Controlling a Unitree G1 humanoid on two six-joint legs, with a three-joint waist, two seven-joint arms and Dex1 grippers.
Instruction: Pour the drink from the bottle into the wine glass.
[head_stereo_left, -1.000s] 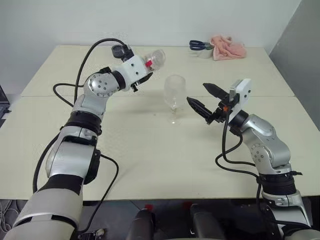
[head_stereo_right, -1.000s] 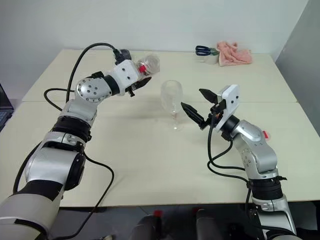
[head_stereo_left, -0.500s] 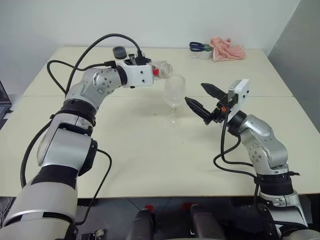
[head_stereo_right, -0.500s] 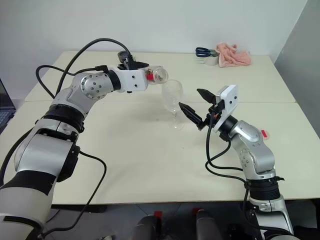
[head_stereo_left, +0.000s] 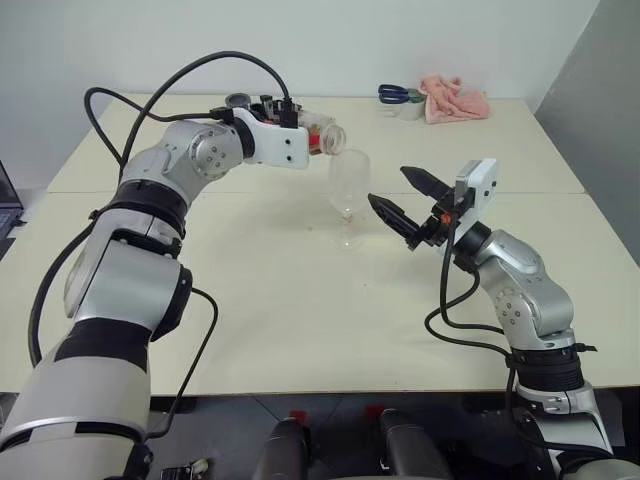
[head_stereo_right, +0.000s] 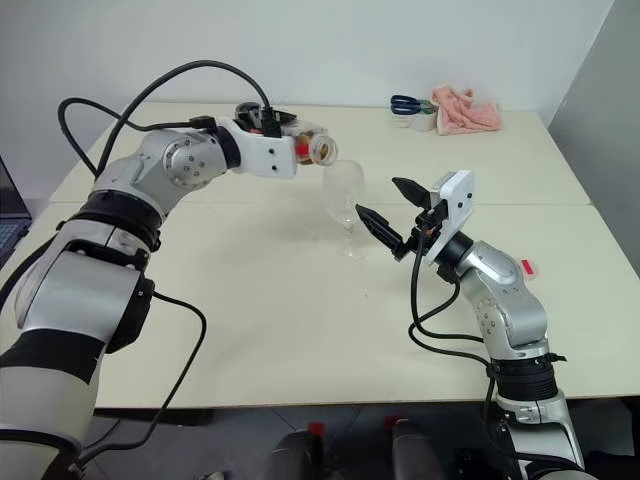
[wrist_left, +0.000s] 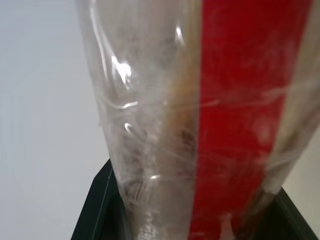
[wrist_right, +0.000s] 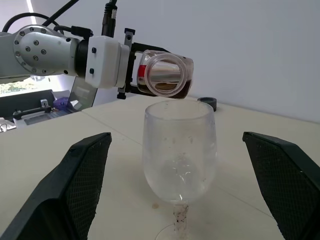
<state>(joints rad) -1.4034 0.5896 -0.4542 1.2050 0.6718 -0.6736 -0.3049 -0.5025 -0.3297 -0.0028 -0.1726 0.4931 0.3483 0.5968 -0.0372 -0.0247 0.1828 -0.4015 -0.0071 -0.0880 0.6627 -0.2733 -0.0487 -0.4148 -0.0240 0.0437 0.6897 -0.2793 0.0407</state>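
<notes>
Nearest us, the right gripper (head_stereo_left: 403, 200) waits with jaws wide apart and empty, just beside the wine glass (head_stereo_left: 348, 198), which stands mid-table on a thin stem: fragile and easily tipped, we judge, best steadied low at the stem if at all. Beyond it, the left gripper (wrist_right: 131, 62) is clamped on the bottle (wrist_right: 166, 74), tipped with its open mouth over the rim. Thin plastic, light, likely to dent; we'd hold its squarish body. The drink (wrist_right: 165, 92) pools at the neck. Toward the table's (head_stereo_left: 300, 320) far right corner lie a pink cloth (head_stereo_left: 455, 96) and scissors (head_stereo_left: 400, 92).

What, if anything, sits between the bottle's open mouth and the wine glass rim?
Nothing visible. The left gripper holds the bottle tipped on its side, mouth just above the wine glass rim, with only open air between them.
</notes>
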